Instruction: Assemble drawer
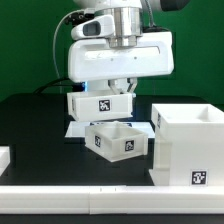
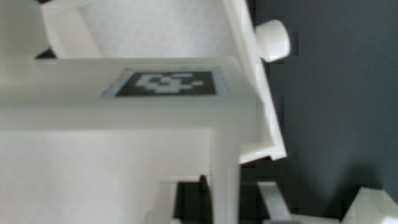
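End effector [image 1: 125,86]: hangs straight down from the top of the exterior view; its broad white body sits just above the upper tray; its tips reach that tray's rim; they clamp a wall
Upper tray [image 1: 100,104]: small white box under the end effector; behind the lower tray and toward the exterior view's left of the shell; the upper tag [image 1: 100,103] is on its near face; its inside is hidden by that wall and the end effector; it is raised above the surface
Upper tray, wrist view [image 2: 107,130]: very close and blurred, filling most of the picture; the upper tag [image 2: 169,83] lies on a flat face; the lower tray's round white knob [image 2: 272,40] stands out past its edge against the dark surface [image 2: 347,110]
Lower tray [image 1: 120,138]: small white box on the surface, turned at an angle, open side up; only its own white inner walls show inside; the lower tag [image 1: 127,145] is on its front face; it is just beside the shell
Shell [image 1: 186,140]: large white cube at the exterior view's right, upright on the surface; its top is open, with pale inner walls seen past the rim; the shell tag [image 1: 197,178] is low on its front face
Surface [image 1: 30,130]: black; it carries the lower tray and the shell
Border bar [image 1: 90,195]: long and white, running along the near edge in front of the drawer parts
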`<state>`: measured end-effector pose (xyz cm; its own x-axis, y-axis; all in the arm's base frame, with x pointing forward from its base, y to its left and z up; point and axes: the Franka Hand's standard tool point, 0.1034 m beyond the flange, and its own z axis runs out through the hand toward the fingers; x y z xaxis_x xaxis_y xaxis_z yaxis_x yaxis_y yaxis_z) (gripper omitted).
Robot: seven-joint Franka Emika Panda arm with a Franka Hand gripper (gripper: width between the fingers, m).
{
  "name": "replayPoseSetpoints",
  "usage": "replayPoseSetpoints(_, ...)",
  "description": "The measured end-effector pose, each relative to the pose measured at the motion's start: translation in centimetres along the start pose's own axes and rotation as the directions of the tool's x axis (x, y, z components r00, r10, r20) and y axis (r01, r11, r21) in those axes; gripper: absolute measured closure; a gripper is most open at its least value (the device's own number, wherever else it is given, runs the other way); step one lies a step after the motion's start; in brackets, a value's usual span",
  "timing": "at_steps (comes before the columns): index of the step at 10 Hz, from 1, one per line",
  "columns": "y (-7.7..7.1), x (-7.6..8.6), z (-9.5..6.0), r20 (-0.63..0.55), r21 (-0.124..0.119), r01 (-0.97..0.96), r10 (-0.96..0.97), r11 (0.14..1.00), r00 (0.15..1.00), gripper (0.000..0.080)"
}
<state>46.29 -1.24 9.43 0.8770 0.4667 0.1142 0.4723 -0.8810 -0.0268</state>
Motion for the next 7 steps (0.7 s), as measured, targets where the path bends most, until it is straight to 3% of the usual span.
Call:
replayPoseSetpoints(1,0.9,1.0,0.2,0.010,0.005,0.139,-0.139,0.990,0.990,0.0765)
replayPoseSetpoints(2,0.8,1.8,0.4,0.018,0.007,0.276,-0.276,0.961,0.961,0.0765)
replayPoseSetpoints(3,0.1,1.6,0.9,0.033,0.034,0.352,-0.353,0.935,0.935,0.0765)
replayPoseSetpoints(5,0.7,1.3,0.8,0.047,0.032,0.458,-0.459,0.888,0.887,0.0765)
replayPoseSetpoints(6,1.0,1.1,0.9,0.055,0.033,0.523,-0.524,0.852,0.850,0.0765)
replayPoseSetpoints(7,2.6,0.8,1.3,0.067,0.040,0.647,-0.648,0.762,0.759,0.0765)
